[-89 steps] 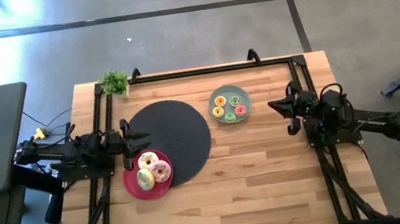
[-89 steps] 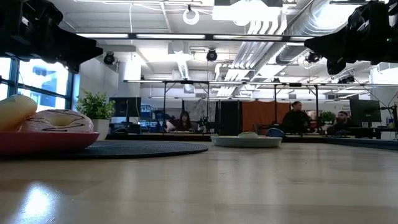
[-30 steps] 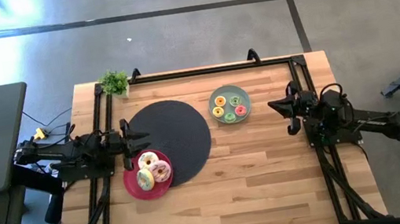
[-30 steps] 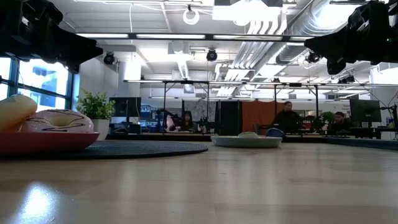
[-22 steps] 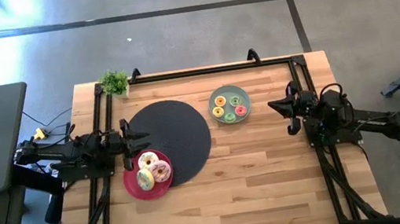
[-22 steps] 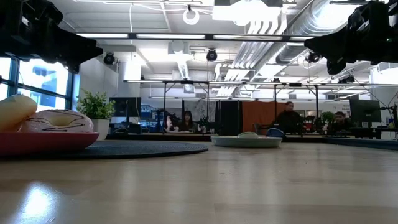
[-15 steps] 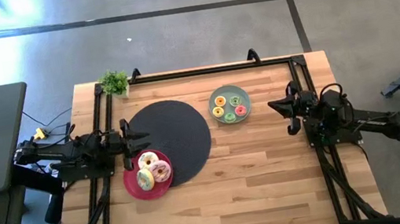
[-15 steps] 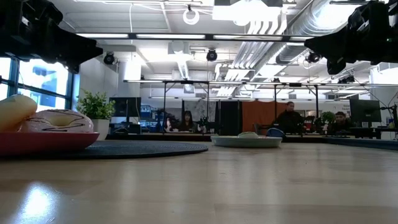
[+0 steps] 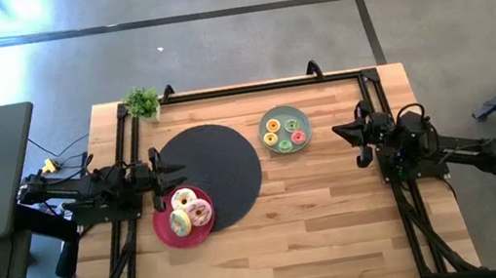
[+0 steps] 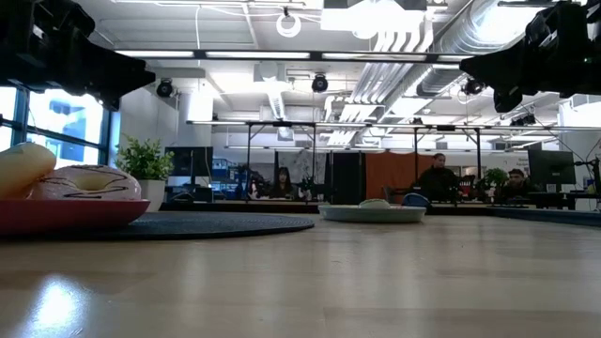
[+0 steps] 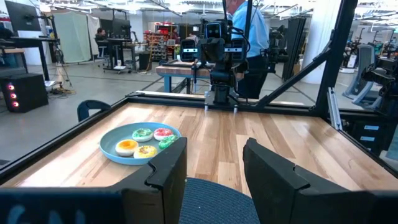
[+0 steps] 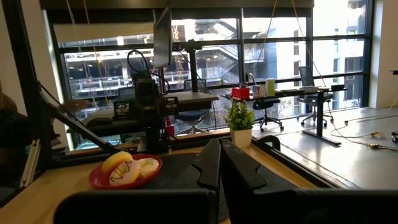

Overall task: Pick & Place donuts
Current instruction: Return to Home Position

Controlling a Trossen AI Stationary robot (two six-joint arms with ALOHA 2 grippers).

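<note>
Several tiny donuts (image 9: 298, 136) lie flat, holes up, at the surface's (image 9: 319, 217) one o'clock. Left gripper's (image 11: 214, 145) fingers are spread; right gripper's (image 12: 220, 148) are pressed together.

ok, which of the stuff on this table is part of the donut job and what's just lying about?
Job: three large iced toy ring donuts on the round red plate; tiny toy ring donuts on the round sage-green plate; left claw open, right claw shut, both parked at the sides.
Lying about: big black round mat; small green potted plant.
</note>
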